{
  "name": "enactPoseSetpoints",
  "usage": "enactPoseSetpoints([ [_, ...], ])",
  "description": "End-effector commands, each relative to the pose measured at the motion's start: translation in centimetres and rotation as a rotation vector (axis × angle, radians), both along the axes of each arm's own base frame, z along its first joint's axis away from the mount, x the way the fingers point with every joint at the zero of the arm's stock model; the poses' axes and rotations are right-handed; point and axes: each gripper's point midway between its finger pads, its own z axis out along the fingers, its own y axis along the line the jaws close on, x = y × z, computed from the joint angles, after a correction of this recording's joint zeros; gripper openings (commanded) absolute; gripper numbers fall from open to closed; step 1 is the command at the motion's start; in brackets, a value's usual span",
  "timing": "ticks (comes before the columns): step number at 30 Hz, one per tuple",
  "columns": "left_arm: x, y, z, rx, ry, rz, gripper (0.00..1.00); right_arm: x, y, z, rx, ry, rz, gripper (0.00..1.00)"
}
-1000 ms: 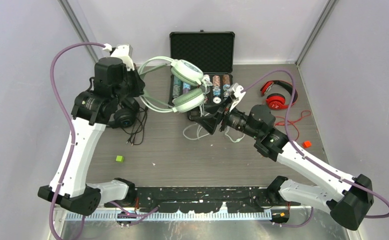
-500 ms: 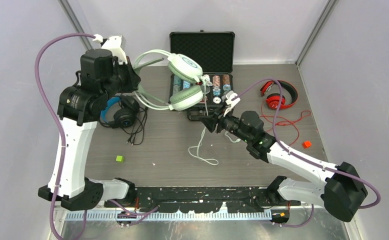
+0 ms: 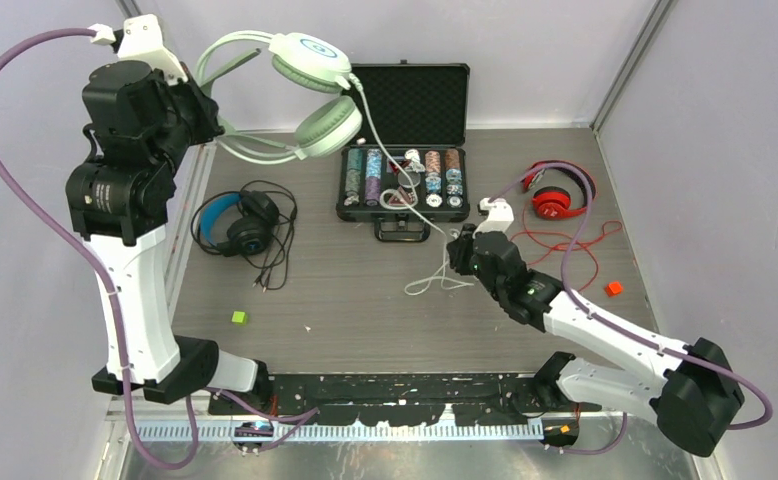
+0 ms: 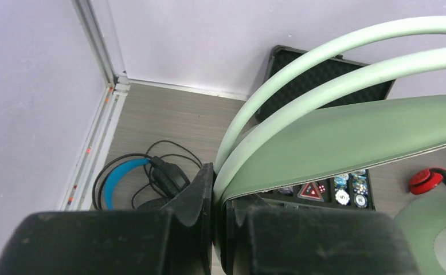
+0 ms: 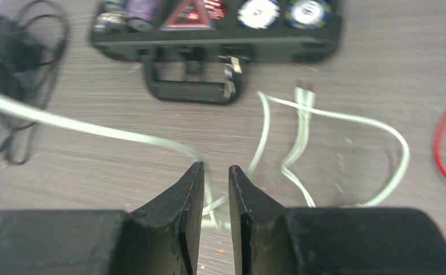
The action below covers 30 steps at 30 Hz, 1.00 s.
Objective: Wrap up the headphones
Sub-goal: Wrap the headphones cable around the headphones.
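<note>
My left gripper (image 3: 208,125) is raised high at the back left, shut on the headband (image 4: 352,137) of the mint-green headphones (image 3: 310,55). Their white cable (image 3: 405,192) slopes down over the case to loose loops on the table. My right gripper (image 3: 453,256) hangs low over those loops. Its jaws stand a narrow gap apart, open, and the cable (image 5: 123,133) runs through the gap at my right gripper (image 5: 215,167) without being pinched. The black headphones (image 3: 235,225) with a blue-lined band lie at the left. The red headphones (image 3: 553,200) lie at the right with their red cord.
An open black case (image 3: 405,100) of poker chips stands at the back middle, its handle (image 5: 189,91) facing my right gripper. A small green cube (image 3: 238,317) and a small red cube (image 3: 614,288) lie on the table. Walls close in left, right and back.
My left arm lifted the mint headphones up and to the left, drawing the cable out. My right gripper moved down and right over the cable loops, and its jaws narrowed around the cable.
</note>
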Motion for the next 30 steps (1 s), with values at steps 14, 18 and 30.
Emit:
enactPoseSetpoints([
  [14,-1.3,1.2,5.3,-0.050,-0.194,0.031,0.00,2.3,-6.1,5.4,0.080,0.017,-0.226,0.13],
  [18,-1.4,-0.3,4.2,-0.080,-0.164,-0.048,0.00,0.8,0.4,11.4,0.193,-0.108,0.171,0.43],
  [30,-2.3,-3.4,3.5,-0.168,-0.133,-0.198,0.00,-2.2,10.3,16.6,0.403,-0.441,0.763,0.71],
])
